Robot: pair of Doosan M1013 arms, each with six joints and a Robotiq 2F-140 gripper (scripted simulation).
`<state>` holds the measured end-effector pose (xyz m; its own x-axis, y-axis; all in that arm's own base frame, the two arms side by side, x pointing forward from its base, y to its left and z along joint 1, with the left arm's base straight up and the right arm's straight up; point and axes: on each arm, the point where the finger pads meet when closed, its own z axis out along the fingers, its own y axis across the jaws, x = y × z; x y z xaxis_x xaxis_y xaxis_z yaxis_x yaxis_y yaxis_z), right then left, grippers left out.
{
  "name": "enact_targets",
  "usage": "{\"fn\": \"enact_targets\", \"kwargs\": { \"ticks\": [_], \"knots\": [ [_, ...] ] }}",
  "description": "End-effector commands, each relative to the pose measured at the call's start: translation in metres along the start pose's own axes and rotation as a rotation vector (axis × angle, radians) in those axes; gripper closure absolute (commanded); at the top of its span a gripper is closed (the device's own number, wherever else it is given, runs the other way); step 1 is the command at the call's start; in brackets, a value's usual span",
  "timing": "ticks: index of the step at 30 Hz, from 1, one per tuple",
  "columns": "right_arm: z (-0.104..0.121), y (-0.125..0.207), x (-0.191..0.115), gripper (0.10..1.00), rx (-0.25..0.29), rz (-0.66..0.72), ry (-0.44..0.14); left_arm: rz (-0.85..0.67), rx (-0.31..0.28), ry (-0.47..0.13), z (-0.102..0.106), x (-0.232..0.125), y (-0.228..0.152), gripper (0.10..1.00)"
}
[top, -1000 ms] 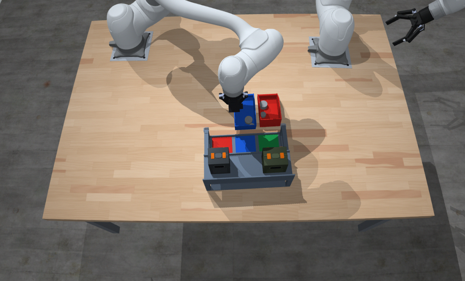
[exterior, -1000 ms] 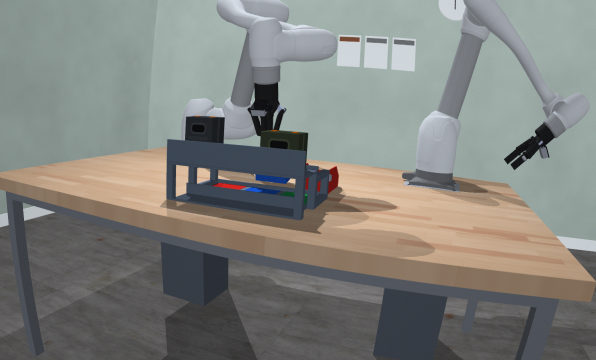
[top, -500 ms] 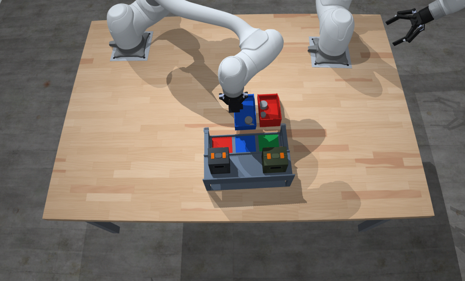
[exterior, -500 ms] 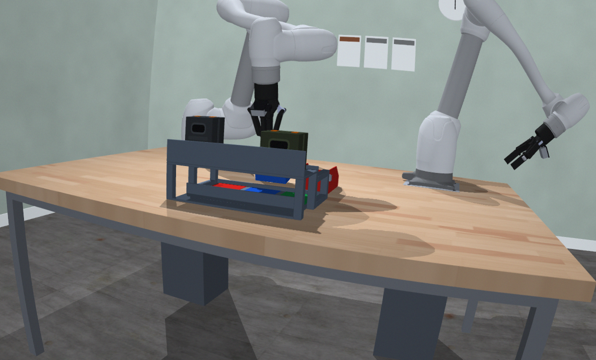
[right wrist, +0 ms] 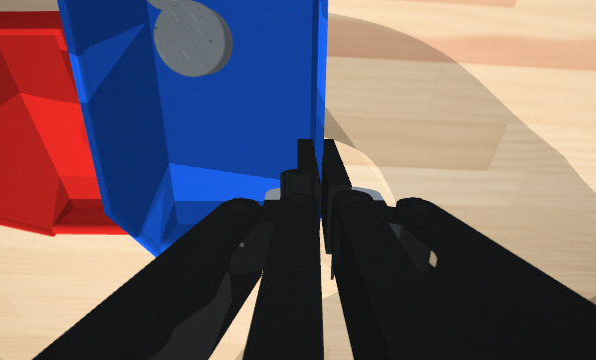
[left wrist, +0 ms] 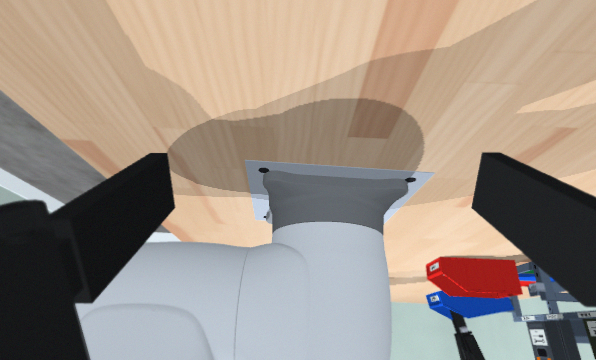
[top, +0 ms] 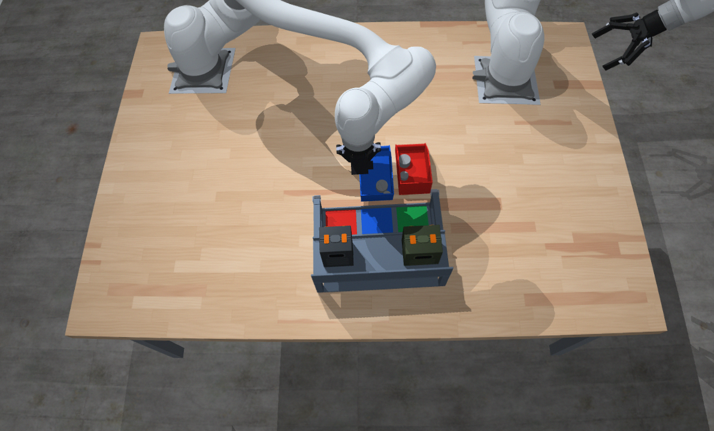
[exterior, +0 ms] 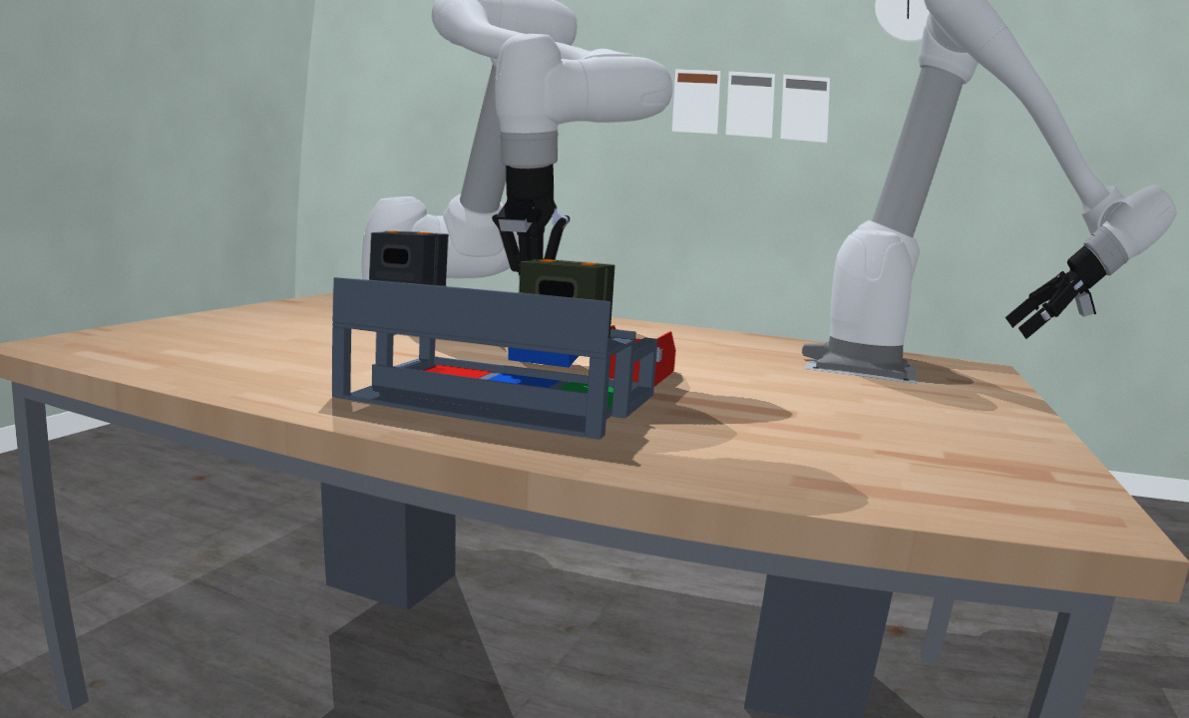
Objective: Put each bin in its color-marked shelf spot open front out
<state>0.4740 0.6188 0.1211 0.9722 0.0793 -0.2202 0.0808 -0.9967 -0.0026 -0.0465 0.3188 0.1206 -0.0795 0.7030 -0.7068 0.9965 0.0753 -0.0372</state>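
Observation:
My right gripper (top: 361, 169) (right wrist: 314, 163) is shut on the side wall of the blue bin (top: 384, 163) (exterior: 541, 356) (left wrist: 483, 306) (right wrist: 248, 110). The bin hangs slightly raised between the shelf and the arms, open front away from the shelf. A round grey part (top: 381, 185) (right wrist: 193, 40) lies at its shelf end, with another partly showing. The red bin (top: 419, 167) (exterior: 662, 361) (left wrist: 478, 277) (right wrist: 23, 165) stands beside it with two grey parts. The shelf marks are red (top: 341, 219), blue (top: 377, 222) and green (top: 413, 215), and uncovered. My left gripper (top: 601, 51) (exterior: 1019, 326) (left wrist: 322, 181) is open and empty, off the table's side.
The shelf (top: 381, 282) (exterior: 469, 307) has side posts and a low upper board. A dark case (top: 336, 251) (exterior: 408, 258) and an olive case (top: 422, 251) (exterior: 568, 281) stand on that board. The left arm's base (top: 512, 88) stands on the table.

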Motion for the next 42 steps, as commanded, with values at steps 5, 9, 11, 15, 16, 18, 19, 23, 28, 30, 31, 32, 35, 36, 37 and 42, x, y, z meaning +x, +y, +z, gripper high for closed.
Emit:
{"fn": "enact_targets", "kwargs": {
  "ticks": [5, 9, 11, 15, 16, 18, 19, 23, 28, 30, 31, 32, 35, 36, 37, 42],
  "knots": [
    [-0.002, 0.0, 0.003, 0.999, 0.001, 0.0, 0.001, 0.0, 0.0, 0.001, 0.0, 0.0, 0.0, 0.098],
    [-0.003, 0.0, 0.006, 0.999, 0.001, 0.0, 0.001, 0.0, 0.0, 0.001, 0.0, 0.0, 0.0, 0.098],
    [-0.003, 0.0, 0.008, 0.999, 0.001, 0.0, 0.001, 0.0, 0.0, 0.001, 0.0, 0.0, 0.0, 0.098],
    [-0.004, 0.0, 0.012, 0.999, 0.001, 0.0, 0.001, 0.0, 0.0, 0.001, 0.0, 0.0, 0.0, 0.098],
    [-0.004, 0.0, 0.013, 0.999, 0.001, 0.0, 0.001, 0.0, 0.0, 0.001, 0.0, 0.0, 0.0, 0.098],
    [-0.004, 0.0, 0.015, 0.999, 0.001, 0.0, 0.001, 0.0, 0.0, 0.001, 0.0, 0.0, 0.0, 0.098],
    [-0.004, 0.0, 0.015, 0.999, 0.001, 0.0, 0.001, 0.0, 0.0, 0.001, 0.0, 0.0, 0.0, 0.098],
    [-0.005, 0.0, 0.018, 0.999, 0.001, 0.0, 0.001, 0.0, 0.0, 0.001, 0.0, 0.0, 0.0, 0.098],
    [-0.006, 0.0, 0.023, 0.999, 0.001, 0.0, 0.001, 0.0, 0.0, 0.001, 0.0, 0.0, 0.0, 0.098],
    [-0.007, 0.0, 0.026, 0.999, 0.001, 0.0, 0.001, 0.0, 0.0, 0.001, 0.0, 0.0, 0.0, 0.098],
    [-0.007, 0.0, 0.027, 0.999, 0.001, 0.0, 0.001, 0.0, 0.0, 0.001, 0.0, 0.0, 0.0, 0.098],
    [-0.007, 0.0, 0.028, 0.999, 0.001, 0.0, 0.001, 0.0, 0.0, 0.001, 0.0, 0.0, 0.0, 0.098],
    [-0.008, 0.0, 0.032, 0.999, 0.001, 0.0, 0.001, 0.0, 0.0, 0.001, 0.0, 0.0, 0.0, 0.098],
    [-0.008, 0.0, 0.032, 0.999, 0.001, 0.0, 0.001, 0.0, 0.0, 0.001, 0.0, 0.0, 0.0, 0.098],
    [-0.008, 0.0, 0.032, 0.999, 0.001, 0.0, 0.001, 0.0, 0.0, 0.001, 0.0, 0.0, 0.0, 0.098],
    [-0.009, 0.0, 0.038, 0.999, 0.001, 0.0, 0.001, 0.0, 0.0, 0.001, 0.0, 0.0, 0.0, 0.098]
  ]
}}
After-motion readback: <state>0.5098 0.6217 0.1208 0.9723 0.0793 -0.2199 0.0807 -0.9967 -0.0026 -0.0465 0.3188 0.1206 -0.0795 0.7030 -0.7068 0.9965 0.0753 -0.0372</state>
